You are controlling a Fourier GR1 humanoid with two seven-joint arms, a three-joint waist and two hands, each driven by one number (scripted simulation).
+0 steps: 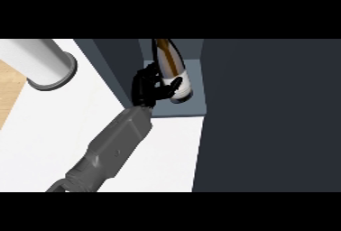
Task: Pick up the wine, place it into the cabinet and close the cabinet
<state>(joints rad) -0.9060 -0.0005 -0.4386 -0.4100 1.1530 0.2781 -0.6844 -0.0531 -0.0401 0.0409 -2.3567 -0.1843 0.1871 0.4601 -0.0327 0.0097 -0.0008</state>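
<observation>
The wine bottle [171,63], brown with a white band near its lower end, sits tilted inside the cabinet's opening [193,108] on the grey-blue shelf floor. My left hand [148,88] is beside it on the left, with its fingers curled round the white-banded part. The grey forearm [117,144] runs up from the lower left. The bottle's top end is cut off by the view's upper edge. The cabinet's dark body [266,117] fills the right side. A dark panel [117,67], which looks like its open door, stands left of the opening.
A white cylinder with a grey base [43,63] stands on the white counter [60,126] at the upper left. A wooden surface [8,90] shows past the counter's left edge.
</observation>
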